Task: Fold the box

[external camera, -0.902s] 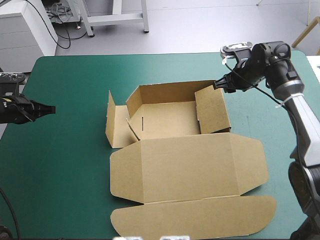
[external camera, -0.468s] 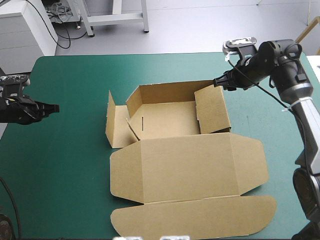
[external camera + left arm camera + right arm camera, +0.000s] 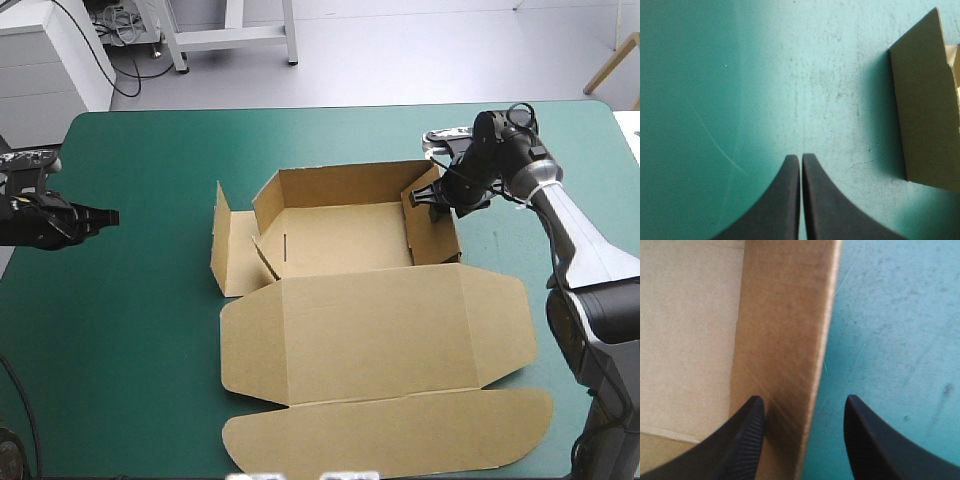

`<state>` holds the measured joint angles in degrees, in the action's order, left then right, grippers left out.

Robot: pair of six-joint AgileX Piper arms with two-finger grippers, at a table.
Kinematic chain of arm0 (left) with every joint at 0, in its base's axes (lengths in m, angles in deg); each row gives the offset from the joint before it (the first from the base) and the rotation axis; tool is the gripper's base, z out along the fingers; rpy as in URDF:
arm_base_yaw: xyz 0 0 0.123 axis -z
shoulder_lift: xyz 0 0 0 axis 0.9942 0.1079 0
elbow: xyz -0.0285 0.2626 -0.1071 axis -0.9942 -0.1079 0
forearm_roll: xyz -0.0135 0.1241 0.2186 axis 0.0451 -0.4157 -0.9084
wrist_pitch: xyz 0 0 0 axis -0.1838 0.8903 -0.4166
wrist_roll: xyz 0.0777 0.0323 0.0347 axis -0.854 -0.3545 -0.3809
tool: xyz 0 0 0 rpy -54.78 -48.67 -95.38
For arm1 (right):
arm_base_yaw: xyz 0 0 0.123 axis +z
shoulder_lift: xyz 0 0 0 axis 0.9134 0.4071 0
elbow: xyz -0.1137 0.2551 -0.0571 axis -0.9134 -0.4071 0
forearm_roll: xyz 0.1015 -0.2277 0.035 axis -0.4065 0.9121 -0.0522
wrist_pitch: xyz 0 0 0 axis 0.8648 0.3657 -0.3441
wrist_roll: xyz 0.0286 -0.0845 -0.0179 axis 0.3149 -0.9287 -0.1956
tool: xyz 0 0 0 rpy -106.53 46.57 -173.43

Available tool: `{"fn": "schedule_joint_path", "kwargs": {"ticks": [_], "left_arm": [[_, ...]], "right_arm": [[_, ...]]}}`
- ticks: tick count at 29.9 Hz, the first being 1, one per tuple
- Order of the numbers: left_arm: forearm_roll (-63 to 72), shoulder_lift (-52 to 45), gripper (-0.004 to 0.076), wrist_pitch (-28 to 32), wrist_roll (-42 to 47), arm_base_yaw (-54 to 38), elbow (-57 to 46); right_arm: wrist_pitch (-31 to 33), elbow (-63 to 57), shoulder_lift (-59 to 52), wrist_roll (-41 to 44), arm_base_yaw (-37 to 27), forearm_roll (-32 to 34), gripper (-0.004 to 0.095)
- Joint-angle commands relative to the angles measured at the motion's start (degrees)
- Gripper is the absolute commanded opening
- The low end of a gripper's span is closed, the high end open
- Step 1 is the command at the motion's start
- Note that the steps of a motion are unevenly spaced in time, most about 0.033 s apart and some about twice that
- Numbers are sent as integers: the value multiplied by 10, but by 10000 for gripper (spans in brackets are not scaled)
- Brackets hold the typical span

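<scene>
The brown box lies at mid-table, its lid flat toward the near edge and its tray's back wall raised. The right wall stands nearly upright. My right gripper is open astride that wall's middle. In the right wrist view, its gripper has one finger inside the tray and the other outside over the teal-green cover. The left side flap stands loose. My left gripper is shut and holds nothing, well left of the box. From its wrist, the left gripper points at bare table left of that flap.
The lid's long front flap reaches close to the table's near edge. A broad stretch of teal-green cover separates my left gripper from the box. The right arm stretches over the table's right side.
My right gripper came down and in from beyond the box's far right corner onto the right wall, which now stands more upright. The left gripper moved slightly toward the box.
</scene>
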<state>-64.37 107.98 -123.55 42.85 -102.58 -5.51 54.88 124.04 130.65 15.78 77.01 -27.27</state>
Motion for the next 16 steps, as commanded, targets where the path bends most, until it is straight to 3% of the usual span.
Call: {"fn": "schedule_joint_path", "kwargs": {"ticks": [1, 9, 12, 16], "left_arm": [[23, -16, 0, 15, 0, 0, 15], [25, -16, 0, 16, 0, 0, 15], [25, -16, 0, 16, 0, 0, 15], [25, -16, 0, 14, 0, 0, 15]], "right_arm": [[-12, 13, -17, -7, 0, -9, 458], [-21, 13, 0, -7, 0, -9, 449], [-24, 13, 0, -7, 0, -9, 353], [-17, 13, 10, -15, 0, -9, 104]]}}
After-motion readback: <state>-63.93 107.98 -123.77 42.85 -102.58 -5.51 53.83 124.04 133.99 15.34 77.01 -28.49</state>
